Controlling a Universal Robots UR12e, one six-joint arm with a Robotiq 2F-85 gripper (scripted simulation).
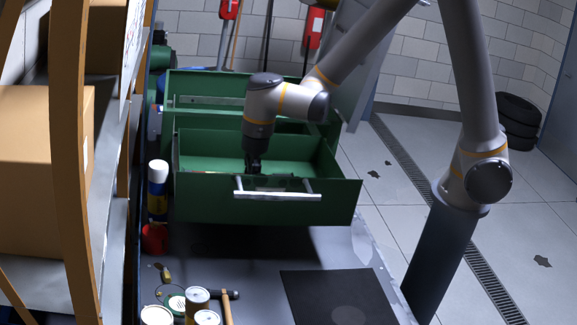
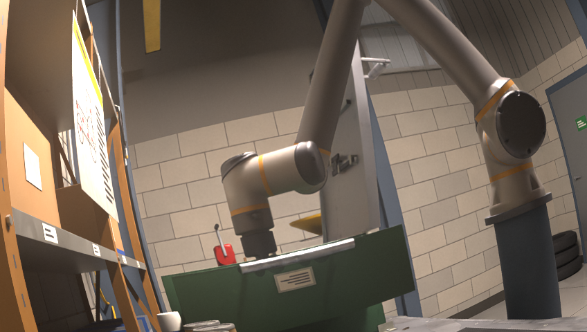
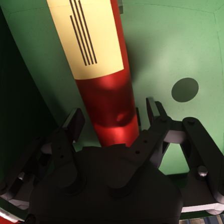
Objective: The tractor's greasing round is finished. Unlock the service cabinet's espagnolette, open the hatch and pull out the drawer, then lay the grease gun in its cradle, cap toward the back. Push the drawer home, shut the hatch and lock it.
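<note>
The grease gun [image 3: 100, 67], a red barrel with a cream label of black lines, lies along the floor of the green drawer [image 1: 258, 177], and my open gripper [image 3: 113, 118] stands over its red end with a finger on either side, holding nothing. The drawer is pulled out of the green service cabinet [image 1: 226, 101]. Its silver pull handle [image 1: 277, 195] faces the workbench. The gun's cap end is hidden from me. From the side cameras the drawer's front wall hides my gripper [image 1: 253, 165] at the fingertips.
The drawer's walls close in around my gripper, nearest on the dark left side in the wrist camera. The raised grey hatch [image 2: 350, 164] stands behind my arm. A spray can [image 1: 158, 189] and a red can [image 1: 154, 238] stand left of the drawer, and a black mat [image 1: 335, 296] lies on the bench.
</note>
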